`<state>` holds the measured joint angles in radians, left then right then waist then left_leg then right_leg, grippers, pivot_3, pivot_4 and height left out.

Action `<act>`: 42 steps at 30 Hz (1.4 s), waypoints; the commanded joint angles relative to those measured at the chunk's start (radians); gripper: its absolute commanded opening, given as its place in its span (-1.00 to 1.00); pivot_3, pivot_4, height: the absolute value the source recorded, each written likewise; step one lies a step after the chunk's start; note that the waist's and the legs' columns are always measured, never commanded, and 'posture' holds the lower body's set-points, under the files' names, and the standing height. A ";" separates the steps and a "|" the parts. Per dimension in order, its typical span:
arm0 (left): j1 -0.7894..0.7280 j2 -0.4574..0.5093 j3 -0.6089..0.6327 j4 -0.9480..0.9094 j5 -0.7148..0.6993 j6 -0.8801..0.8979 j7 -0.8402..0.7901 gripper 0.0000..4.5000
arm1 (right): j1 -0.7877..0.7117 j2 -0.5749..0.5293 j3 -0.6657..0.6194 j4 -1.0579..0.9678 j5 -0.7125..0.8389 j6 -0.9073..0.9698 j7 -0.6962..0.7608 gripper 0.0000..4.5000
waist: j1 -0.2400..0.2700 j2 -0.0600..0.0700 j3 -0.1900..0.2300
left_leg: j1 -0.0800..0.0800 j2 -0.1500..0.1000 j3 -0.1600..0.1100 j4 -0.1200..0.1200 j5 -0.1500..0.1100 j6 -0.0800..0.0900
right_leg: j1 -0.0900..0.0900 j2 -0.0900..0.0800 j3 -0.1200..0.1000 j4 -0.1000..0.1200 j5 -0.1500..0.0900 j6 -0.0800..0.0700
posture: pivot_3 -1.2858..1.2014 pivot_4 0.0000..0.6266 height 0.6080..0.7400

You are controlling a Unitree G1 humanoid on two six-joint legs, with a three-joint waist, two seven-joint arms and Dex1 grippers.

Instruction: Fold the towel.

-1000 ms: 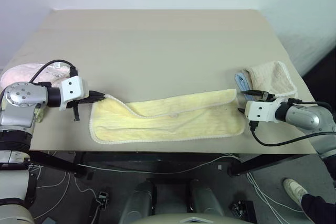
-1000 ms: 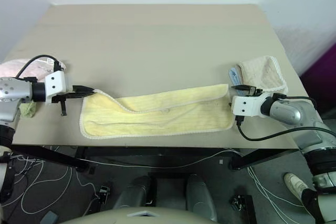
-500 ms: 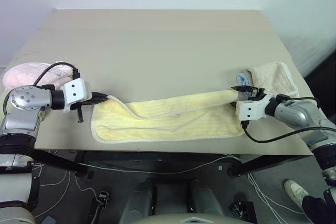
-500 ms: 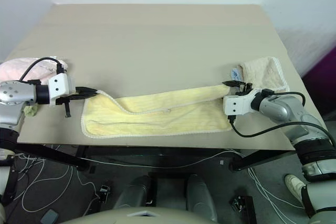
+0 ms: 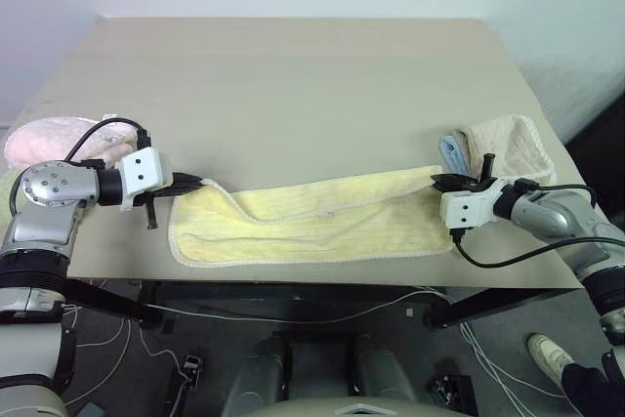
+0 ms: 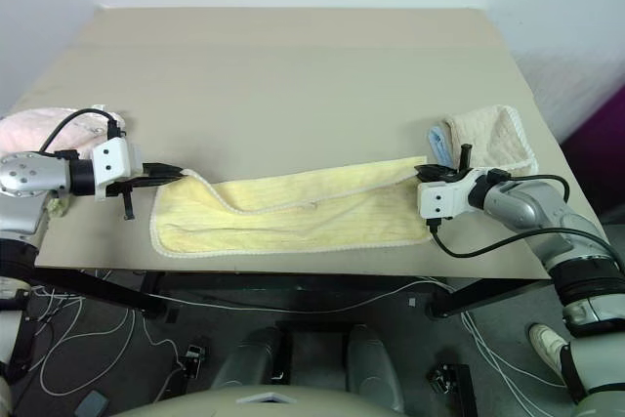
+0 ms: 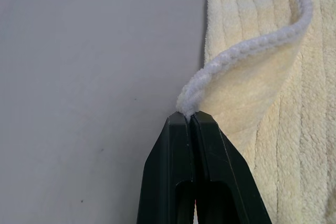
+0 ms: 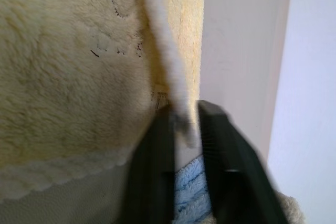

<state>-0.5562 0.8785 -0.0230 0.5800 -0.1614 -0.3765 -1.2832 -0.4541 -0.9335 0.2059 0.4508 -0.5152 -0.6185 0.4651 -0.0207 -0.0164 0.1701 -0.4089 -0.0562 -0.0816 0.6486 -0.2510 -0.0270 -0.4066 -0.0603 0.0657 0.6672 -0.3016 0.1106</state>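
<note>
Towel (image 5: 312, 224): pale yellow terry, long, lying along near edge of table (image 5: 293, 75), partly doubled over lengthwise, far long edge drooping in a loose fold toward the middle. Soft, limp, light by the look of it; no stiffness, so any unsupported span sags and drags. Nap probably grippy, not slippery. Nothing fragile. Best hold: the stitched hem at the corners, thicker and less likely to slip out than the pile.

Left gripper (image 7: 189, 116): fingers pressed together on the hem at towel's left far corner, corner lifted just off the table, cloth curling away from the pinch. Small bite only, right at the fingertips; likely to pull out w/ a hard tug.

Right gripper (image 5: 441, 182): at right far corner, fingers closing w/ the hem running between them; wrist view blurred there, so depth of bite unclear, prob. shallow.

Judgement: left far corner pinched, right gripper still closing on its corner, fold itself not yet made. Next: raise both ends together, keep cloth taut between, carry over evenly.

Nearby: beige towel (image 5: 508, 146) w/ scalloped edge just beyond right gripper, bit of blue cloth (image 5: 450, 153) beside it; pink towel (image 5: 54, 139) at left table edge, behind left arm.
</note>
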 commanded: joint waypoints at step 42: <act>-0.041 0.065 0.249 0.101 -0.139 0.151 0.021 -1.00 | 0.275 -0.139 -0.372 -0.586 0.741 0.537 0.570 -0.99 | 0.001 0.000 0.000 | -0.002 0.000 0.000 0.001 0.000 0.000 | -0.002 -0.001 0.001 0.001 0.000 0.000 | 0.03 -0.52 1.00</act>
<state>-0.6083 0.9065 0.1844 0.7636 -0.2583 -0.2520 -1.2410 -0.1829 -1.0417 -0.0923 -0.0600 0.1786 -0.1126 1.0152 -0.0201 -0.0165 0.1705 -0.4110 -0.0561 -0.0814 0.6501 -0.2511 -0.0267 -0.4086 -0.0618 0.0667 0.6687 -0.3016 0.1109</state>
